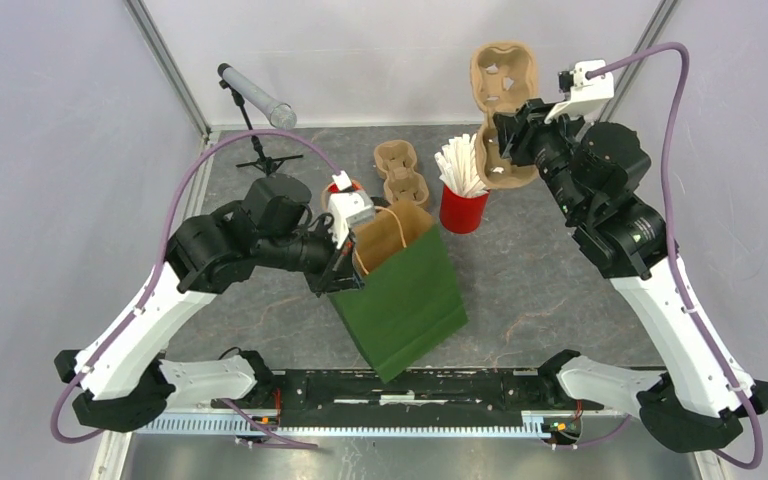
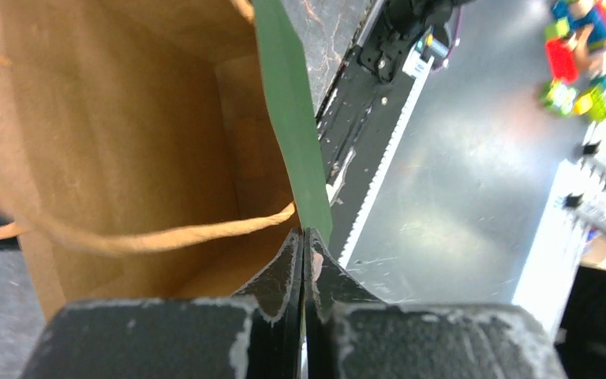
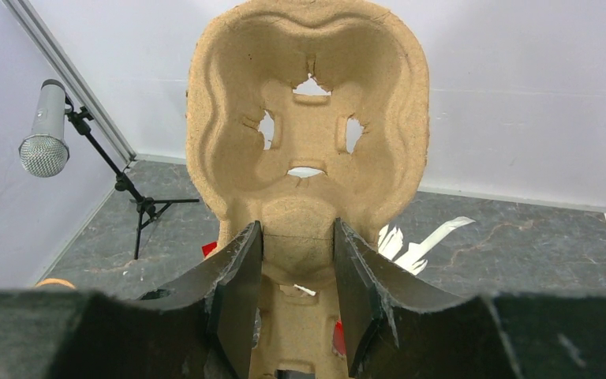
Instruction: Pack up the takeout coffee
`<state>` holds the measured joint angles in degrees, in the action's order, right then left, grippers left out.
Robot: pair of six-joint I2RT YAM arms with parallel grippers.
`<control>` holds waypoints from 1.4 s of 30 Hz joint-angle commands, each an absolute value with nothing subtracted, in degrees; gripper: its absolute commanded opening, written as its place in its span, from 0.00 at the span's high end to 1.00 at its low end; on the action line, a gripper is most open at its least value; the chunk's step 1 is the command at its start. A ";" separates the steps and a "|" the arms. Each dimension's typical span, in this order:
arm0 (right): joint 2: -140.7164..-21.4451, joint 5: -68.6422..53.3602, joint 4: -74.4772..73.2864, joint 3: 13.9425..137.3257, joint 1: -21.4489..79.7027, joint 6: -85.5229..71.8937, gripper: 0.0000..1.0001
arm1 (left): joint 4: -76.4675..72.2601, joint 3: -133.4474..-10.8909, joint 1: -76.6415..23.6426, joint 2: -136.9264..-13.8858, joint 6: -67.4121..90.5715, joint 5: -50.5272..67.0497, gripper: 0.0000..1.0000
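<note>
Left gripper (image 2: 304,237) fully closed, pinching the rim of the green bag (image 1: 405,300); bag hangs open above the table (image 1: 545,275), its mouth just to the gripper's right in the top view; twine handle (image 2: 150,237) hangs inside the bag, just ahead of the fingertips. Right gripper (image 3: 296,264) about half open, fingers clamped on the narrow waist of a pulp carrier (image 3: 229,79); carrier held upright, one cup well above the fingertips. Below and left of the right gripper: red cup (image 1: 463,212) holding white sticks (image 1: 460,165); second carrier (image 1: 400,172) lies flat between the two grippers. Microphone (image 1: 255,95) well behind the left gripper.
</note>
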<state>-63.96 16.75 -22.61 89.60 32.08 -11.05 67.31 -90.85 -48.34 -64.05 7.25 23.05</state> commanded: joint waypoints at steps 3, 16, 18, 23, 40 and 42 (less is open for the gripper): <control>-60.38 18.60 -22.42 88.70 31.82 -9.92 0.56 | 65.36 -91.23 -54.40 -65.28 -18.07 20.25 0.97; -60.14 20.10 -22.99 87.80 31.83 -8.34 0.55 | 57.24 -80.79 -59.84 -64.72 -37.57 10.89 0.98; -60.47 19.95 -23.17 87.79 31.82 -8.21 0.55 | 55.79 -79.67 -59.84 -63.66 -37.09 10.60 0.94; -60.49 19.53 -24.68 85.08 31.82 -8.28 0.54 | 54.51 -77.73 -60.01 -60.92 -30.82 10.69 0.36; -51.40 18.39 -35.08 59.06 31.82 -12.32 0.43 | 49.57 -78.66 -59.85 -48.36 19.05 -14.80 0.00; -50.99 21.17 -38.73 58.92 31.82 -18.55 0.43 | 54.37 -82.00 -59.49 -53.02 21.29 -15.81 0.00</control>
<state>-53.15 16.51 -34.57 59.66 32.08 -11.84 50.94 -77.73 -59.77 -46.89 6.11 -5.43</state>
